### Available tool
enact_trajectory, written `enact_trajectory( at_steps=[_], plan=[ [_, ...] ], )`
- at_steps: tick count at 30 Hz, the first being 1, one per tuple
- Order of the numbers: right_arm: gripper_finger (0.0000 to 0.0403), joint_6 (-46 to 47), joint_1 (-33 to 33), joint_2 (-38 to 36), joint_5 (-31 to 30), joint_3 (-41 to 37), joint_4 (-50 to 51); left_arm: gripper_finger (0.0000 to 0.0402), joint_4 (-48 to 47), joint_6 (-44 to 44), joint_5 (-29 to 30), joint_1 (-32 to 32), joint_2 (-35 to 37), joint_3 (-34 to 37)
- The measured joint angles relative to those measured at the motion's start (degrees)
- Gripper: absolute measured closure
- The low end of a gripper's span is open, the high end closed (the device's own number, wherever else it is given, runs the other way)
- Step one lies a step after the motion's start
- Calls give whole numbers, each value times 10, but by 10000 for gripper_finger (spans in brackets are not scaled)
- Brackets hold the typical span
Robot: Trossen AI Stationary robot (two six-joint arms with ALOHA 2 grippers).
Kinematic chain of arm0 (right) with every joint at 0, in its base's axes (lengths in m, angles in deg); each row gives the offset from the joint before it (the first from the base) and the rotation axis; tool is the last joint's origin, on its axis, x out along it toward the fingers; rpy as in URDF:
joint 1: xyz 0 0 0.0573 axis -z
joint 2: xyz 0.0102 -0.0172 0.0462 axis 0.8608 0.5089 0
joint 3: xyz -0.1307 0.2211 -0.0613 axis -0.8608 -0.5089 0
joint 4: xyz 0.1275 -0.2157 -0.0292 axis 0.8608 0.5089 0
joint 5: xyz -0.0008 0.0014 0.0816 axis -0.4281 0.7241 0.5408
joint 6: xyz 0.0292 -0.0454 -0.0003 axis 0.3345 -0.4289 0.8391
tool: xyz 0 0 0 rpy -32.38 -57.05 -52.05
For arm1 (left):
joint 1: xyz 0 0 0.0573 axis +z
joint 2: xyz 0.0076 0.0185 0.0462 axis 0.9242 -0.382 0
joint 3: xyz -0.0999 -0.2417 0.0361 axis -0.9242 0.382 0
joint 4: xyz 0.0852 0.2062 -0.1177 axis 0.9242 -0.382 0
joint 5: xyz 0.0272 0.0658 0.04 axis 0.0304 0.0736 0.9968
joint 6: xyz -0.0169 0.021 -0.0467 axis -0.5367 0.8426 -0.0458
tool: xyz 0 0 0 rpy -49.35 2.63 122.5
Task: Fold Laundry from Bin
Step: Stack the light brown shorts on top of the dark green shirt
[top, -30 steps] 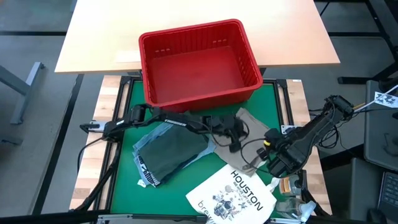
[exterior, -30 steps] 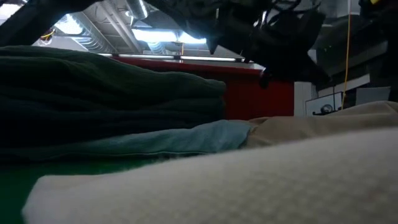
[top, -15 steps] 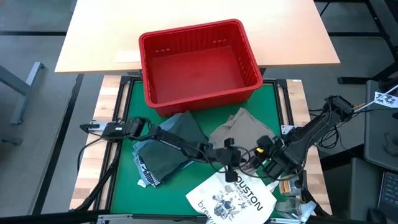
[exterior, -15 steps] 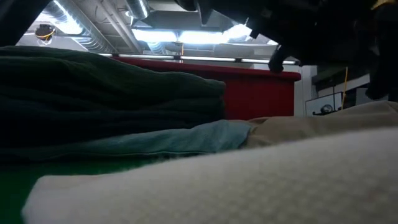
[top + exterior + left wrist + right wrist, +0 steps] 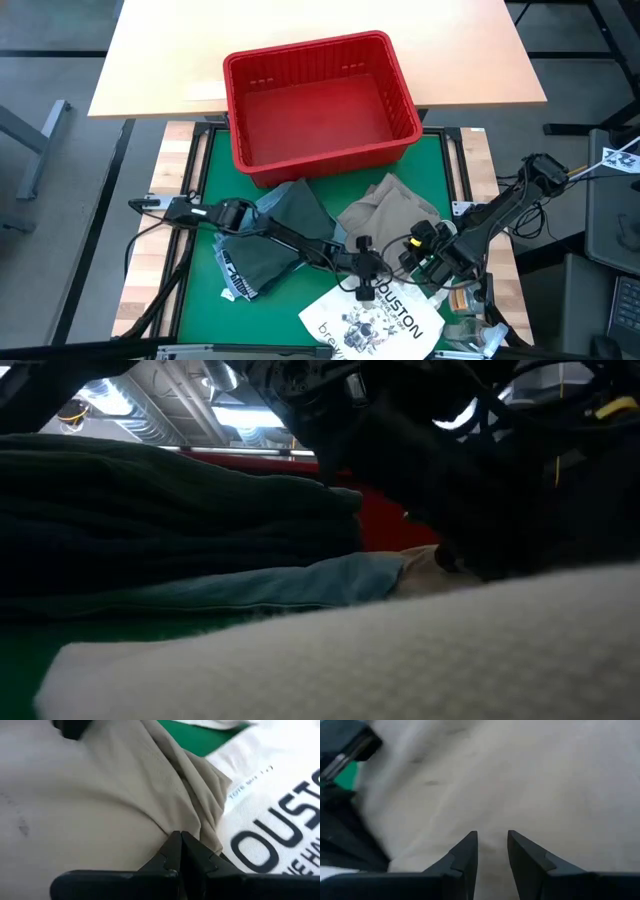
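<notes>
Khaki garment [image 5: 388, 207] edge beside tote bag [image 5: 375, 320], left gripper [image 5: 364, 283] closed there

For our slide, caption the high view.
Both claws, left and right, meet at khaki garment below empty red bin.

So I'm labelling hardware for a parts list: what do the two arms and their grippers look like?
Both are slim, dark, jointed arms with loose black cables along them. The left gripper has two black, wedge-shaped, pointed fingers. The right gripper has matching black tapered fingers and a small yellow marking near its wrist.
</notes>
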Motion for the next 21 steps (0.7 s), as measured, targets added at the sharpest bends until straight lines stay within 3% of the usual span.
enact_trajectory(
  at_steps=[10, 17, 21],
  plan=[
    [297, 31, 0, 0, 0, -27, 19, 402, 1, 4, 14, -9, -5, 0],
    [297, 15, 0, -1, 0, 44, 140, 402, -11, 4, 11, -9, 18, 0],
    [297, -76, 0, -1, 12, 97, 180, 401, -13, 5, 10, -10, 54, 0]
  ],
)
